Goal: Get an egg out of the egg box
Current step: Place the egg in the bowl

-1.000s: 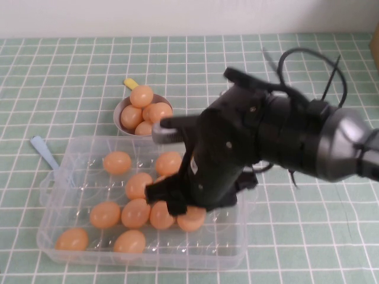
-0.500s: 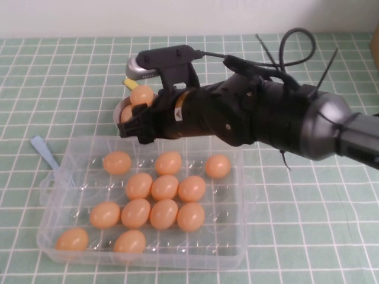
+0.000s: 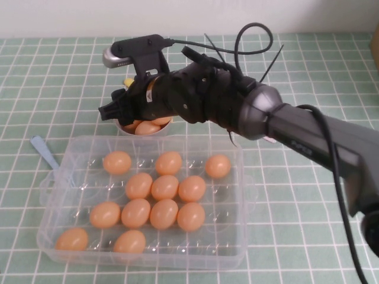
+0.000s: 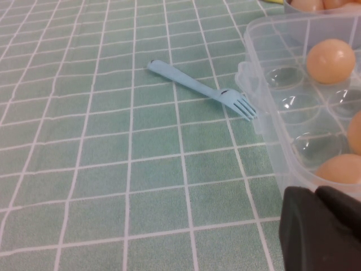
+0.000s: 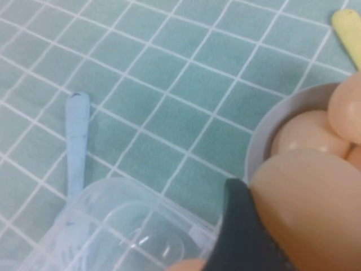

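Note:
My right gripper (image 3: 122, 111) reaches over the small grey bowl (image 3: 122, 126) just behind the egg box (image 3: 47, 236). It is shut on an orange-tan egg (image 5: 316, 203); one dark finger (image 5: 242, 231) presses against the egg's side. In the high view the held egg is mostly hidden by the gripper. The clear egg box holds several more eggs (image 3: 164, 187) in its cups. My left gripper (image 4: 317, 197) is shut and empty, low beside the box's left wall (image 4: 265, 113); it does not show in the high view.
The grey bowl holds a few eggs (image 5: 307, 135). A light blue plastic fork (image 3: 44, 151) lies on the green tiled cloth against the box's left rear corner, and shows in the left wrist view (image 4: 197, 87). A yellow utensil handle (image 5: 347, 28) sticks out behind the bowl.
My right gripper has risen out of the egg box and moved back and left to above the grey bowl, with an egg in it. The left arm has not moved.

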